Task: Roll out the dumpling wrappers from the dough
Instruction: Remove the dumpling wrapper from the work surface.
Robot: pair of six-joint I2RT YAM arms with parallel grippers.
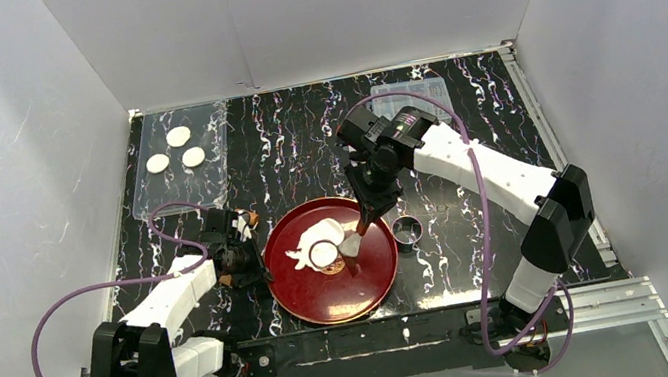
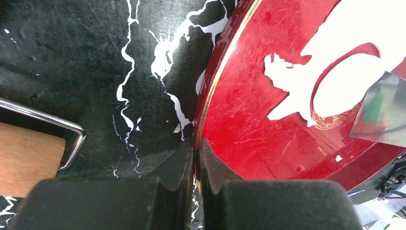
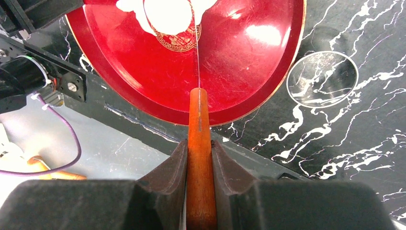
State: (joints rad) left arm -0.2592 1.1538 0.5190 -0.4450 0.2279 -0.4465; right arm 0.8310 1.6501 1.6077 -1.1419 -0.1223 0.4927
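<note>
Left gripper (image 2: 196, 149): fingers pressed together on the near-left rim of the red plate (image 2: 249, 143), pinching it.
Right gripper (image 3: 198, 143): clamped on the wooden handle of a scraper (image 3: 199, 120), which points down onto the plate.
Dough (image 2: 292, 81): a ragged white sheet around the middle of the plate, a short way from the left gripper's fingers.
Cut round (image 2: 342, 86): a neat disc inside a ring-shaped gap in the dough.
Scraper blade: its tip meets the right side of the cut round. Whether it is under the round cannot be told.
Dumpling wrappers (image 1: 178, 135): three discs on a clear sheet (image 1: 208, 183) at the far-left corner, far from both grippers.
Ring cutter (image 1: 407, 231): on the table just right of the plate.
</note>
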